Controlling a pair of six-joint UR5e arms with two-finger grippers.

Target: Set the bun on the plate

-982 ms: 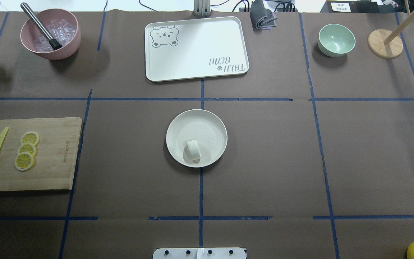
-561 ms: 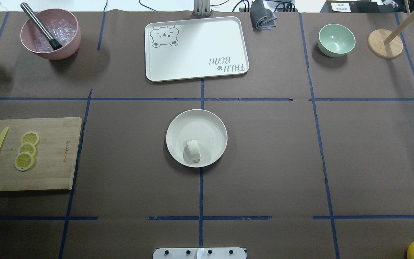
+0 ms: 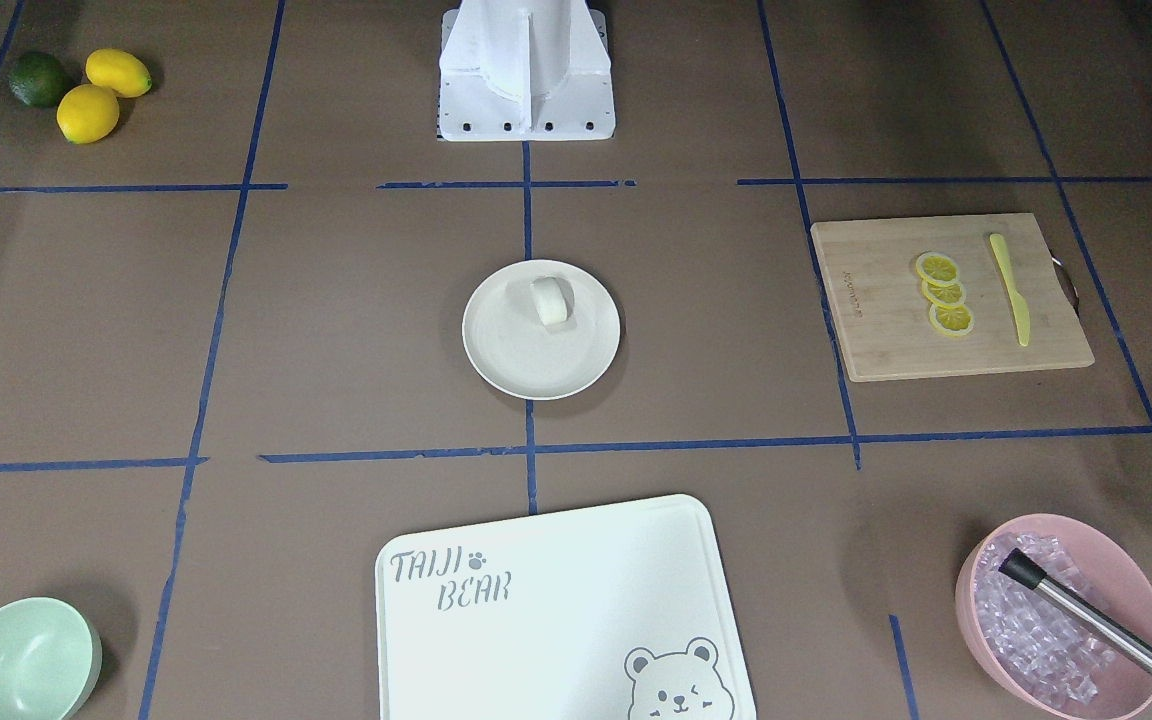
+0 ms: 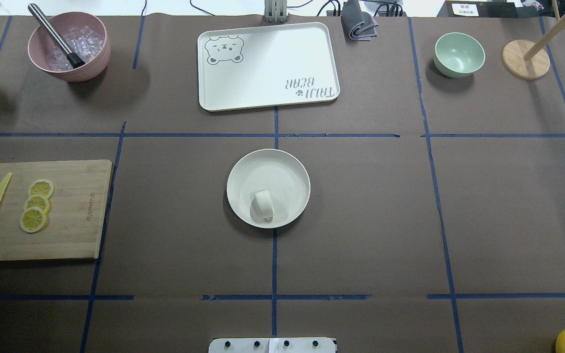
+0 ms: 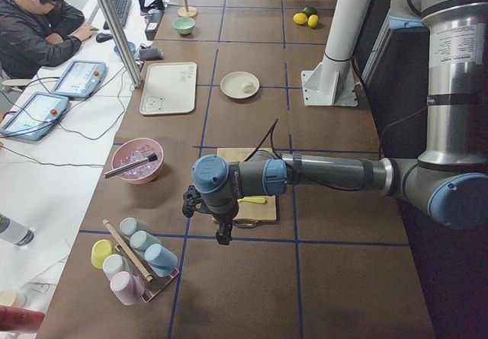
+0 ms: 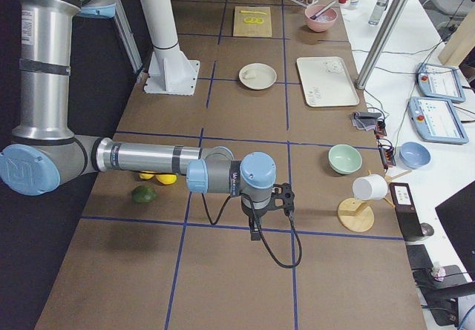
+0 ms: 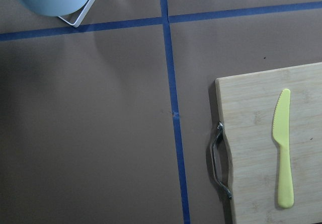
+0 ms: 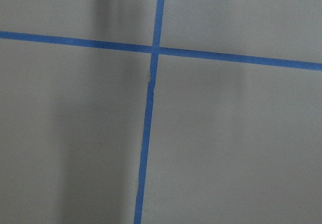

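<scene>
**A:** Where is the bun?

**B:** I see the bun (image 4: 263, 206) lying on its side on the plate (image 4: 285, 169), just inside the rim, on the part of the plate nearest the robot's base.

**A:** And the claws?

**B:** The left claw (image 5: 223, 236) hangs over the bench (image 4: 371, 220), well apart from the plate, out past the far end of the cutting board (image 4: 71, 215) on the plate's left. Its wrist camera looks down on that board's metal handle (image 7: 217, 158) and a yellow knife (image 7: 283, 148). I cannot tell whether it is released or clenched. The right claw (image 6: 255, 230) hangs well apart from the plate on the opposite side, and its camera shows only crossing tape lines (image 8: 151, 108). I cannot tell its state either.

**A:** What else lies around the plate?

**B:** A white bear-printed tray (image 4: 268, 68) sits beyond the plate, away from the robot. Three lemon slices (image 4: 37, 203) lie on the cutting board beside the knife.
</scene>
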